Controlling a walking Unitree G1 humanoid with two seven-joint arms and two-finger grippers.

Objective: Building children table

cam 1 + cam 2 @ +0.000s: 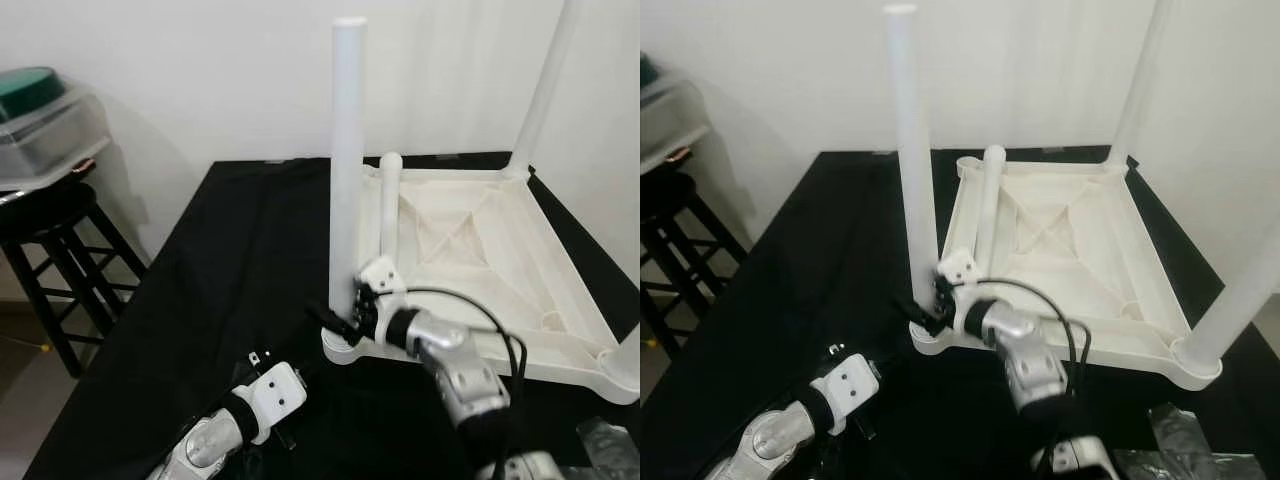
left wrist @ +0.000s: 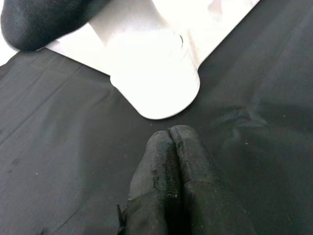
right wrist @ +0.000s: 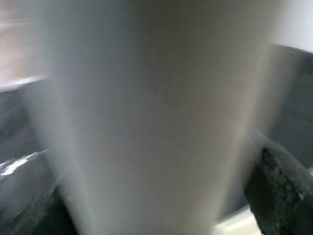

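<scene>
Black cloth covers the worktop (image 1: 230, 260), where the white children's table (image 1: 480, 250) lies upside down toward its right side. At its near-left corner an upright leg (image 1: 347, 170) stands, grasped low down by the right hand (image 1: 345, 318). Nearer, the left hand (image 2: 171, 171) hovers clenched, holding nothing.

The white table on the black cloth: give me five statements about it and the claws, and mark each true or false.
1. The white table lies upside down on the black cloth. True.
2. The right claw grips the near-corner leg at its base. True.
3. The left claw holds a leg. False: it is shut on nothing, above the cloth.
4. One leg lies loose on the upturned table. True.
5. The stool stands to the robot's right. False: on its left.
</scene>
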